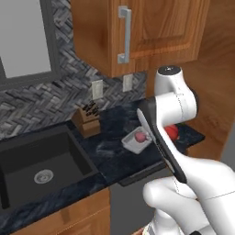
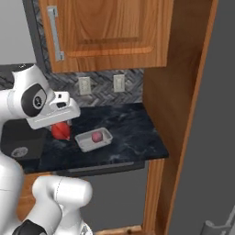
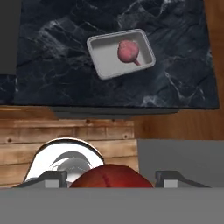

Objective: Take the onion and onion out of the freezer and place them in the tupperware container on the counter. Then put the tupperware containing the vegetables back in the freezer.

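Observation:
My gripper (image 3: 111,180) is shut on the brighter red-orange onion (image 3: 111,176), which bulges between the two fingertips (image 3: 52,178). In the base views this onion (image 2: 60,131) (image 1: 171,131) hangs above the dark marbled counter (image 2: 133,133), just left of the tupperware container (image 2: 87,144) as the right base view shows it. The pale tray (image 3: 98,65) (image 1: 131,146) lies flat on the counter (image 3: 57,65) and holds the dull maroon onion (image 3: 127,51) (image 2: 97,137) (image 1: 139,136). The freezer's interior is out of view.
A sunken black sink (image 1: 41,165) lies left of the tray, with a brown knife block (image 1: 87,120) at the back. Wooden upper cabinets (image 1: 137,32) overhang the counter. A wooden side panel (image 2: 170,92) and a tall grey steel surface (image 2: 215,137) close the right.

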Controlling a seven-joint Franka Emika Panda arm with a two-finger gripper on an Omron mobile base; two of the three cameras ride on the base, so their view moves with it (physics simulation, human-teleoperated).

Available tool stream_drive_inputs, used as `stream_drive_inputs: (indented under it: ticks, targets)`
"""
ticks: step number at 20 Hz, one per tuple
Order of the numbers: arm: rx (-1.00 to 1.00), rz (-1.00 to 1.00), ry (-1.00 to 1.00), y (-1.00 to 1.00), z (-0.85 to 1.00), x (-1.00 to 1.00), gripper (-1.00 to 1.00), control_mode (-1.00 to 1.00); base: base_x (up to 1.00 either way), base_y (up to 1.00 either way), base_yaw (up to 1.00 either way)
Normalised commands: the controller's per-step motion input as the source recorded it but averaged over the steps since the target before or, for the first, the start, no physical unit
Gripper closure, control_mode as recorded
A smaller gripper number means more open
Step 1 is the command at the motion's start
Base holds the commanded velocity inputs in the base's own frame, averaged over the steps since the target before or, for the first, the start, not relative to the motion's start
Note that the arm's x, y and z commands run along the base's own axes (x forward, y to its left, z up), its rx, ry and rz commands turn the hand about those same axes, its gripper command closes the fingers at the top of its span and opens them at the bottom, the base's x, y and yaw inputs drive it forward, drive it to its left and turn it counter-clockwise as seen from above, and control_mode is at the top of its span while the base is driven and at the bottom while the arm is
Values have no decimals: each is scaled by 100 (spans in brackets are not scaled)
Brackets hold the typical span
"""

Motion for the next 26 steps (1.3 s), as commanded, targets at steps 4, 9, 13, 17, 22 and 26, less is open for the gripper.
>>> stream_drive_inputs:
  ticks: [4,9,13,17,22,26]
  targets:
    - [0,0,0,0,0,0,100,100,85,21,-1]
    - [3,1,0,-5,-52,40,100,-100,16,0,0]
    - [7,6,-9,-17,-99,53,100,-100,0,0,0]
    - [6,9,-5,-2,-100,81,100,-100,0,0,0]
    - [6,5,-3,0,-72,88,100,-100,0,0,0]
    - [3,3,-9,0,-52,51,100,-100,0,0,0]
